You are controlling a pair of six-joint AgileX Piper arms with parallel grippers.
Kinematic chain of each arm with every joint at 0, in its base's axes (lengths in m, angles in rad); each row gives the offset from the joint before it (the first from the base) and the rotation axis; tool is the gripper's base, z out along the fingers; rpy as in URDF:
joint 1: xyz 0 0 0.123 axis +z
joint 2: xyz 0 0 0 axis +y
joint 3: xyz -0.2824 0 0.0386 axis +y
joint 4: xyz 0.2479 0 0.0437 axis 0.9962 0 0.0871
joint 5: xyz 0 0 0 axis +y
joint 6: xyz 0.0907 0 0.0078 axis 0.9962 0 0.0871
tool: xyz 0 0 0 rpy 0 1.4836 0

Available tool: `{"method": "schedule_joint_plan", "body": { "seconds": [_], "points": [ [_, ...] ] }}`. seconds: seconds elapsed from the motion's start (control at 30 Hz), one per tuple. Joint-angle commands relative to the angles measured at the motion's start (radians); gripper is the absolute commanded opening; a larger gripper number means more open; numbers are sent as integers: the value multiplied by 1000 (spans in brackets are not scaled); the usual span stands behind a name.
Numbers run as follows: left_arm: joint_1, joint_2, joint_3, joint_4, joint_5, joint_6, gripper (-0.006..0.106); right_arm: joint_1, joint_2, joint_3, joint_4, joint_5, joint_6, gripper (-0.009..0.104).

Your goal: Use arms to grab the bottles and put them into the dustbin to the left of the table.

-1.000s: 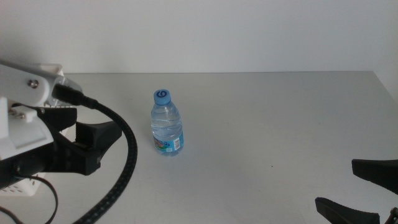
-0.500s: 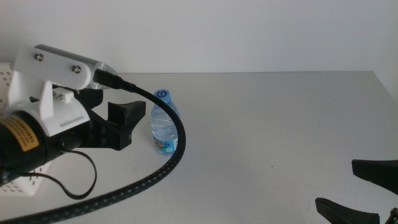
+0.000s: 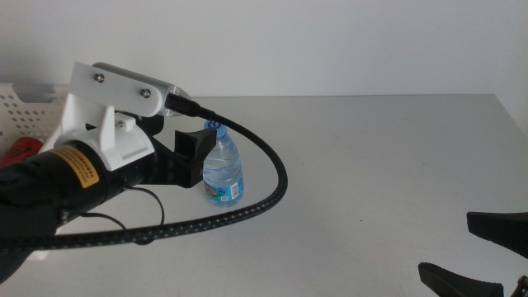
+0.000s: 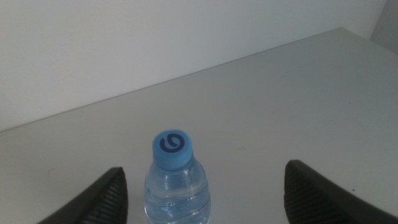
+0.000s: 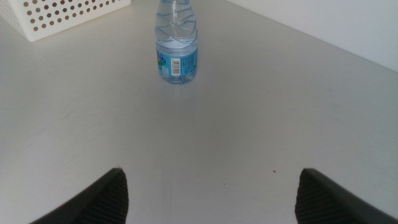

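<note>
Grey matte table [image 3: 379, 157] against a blank white wall, and I'm seeing one item left on it: the small blue-capped water bottle [image 3: 221, 166], standing upright a bit left of centre. Dustbin [image 3: 29, 99] is sitting off the left edge, with something red showing inside it. I'm running the left gripper [image 4: 202, 190] at the bottle; in the wrist view its jaws are spread wide with the blue cap [image 4: 171, 148] sitting between them, nearer one jaw than the other. In the middle view one jaw is showing just beside the bottle's shoulder, and I can't tell whether it's touching. I'm reading this as the approach step of the grab, nothing gripped yet. The next move is calling for a bit more advance and a small sideways correction so the body is centred, then closing on the upper body without knocking it over; thin plastic will probably flex. Right gripper [image 5: 211, 193] is waiting at the near right edge, jaws apart, well clear of the bottle.
</note>
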Motion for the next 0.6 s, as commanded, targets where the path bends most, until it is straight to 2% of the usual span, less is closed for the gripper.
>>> {"method": "schedule_joint_plan", "body": {
  "seconds": [0.0,0.17,0.57],
  "points": [
    [1,3,-26,-3,-93,-11,83,3,1,-37,-8,-70,-5,70],
    [1,33,23,-3,-125,-20,83,3,1,-37,-8,-70,-5,70],
    [1,132,337,-3,-695,-12,83,3,1,-37,-8,-70,-5,70]
  ]
}}
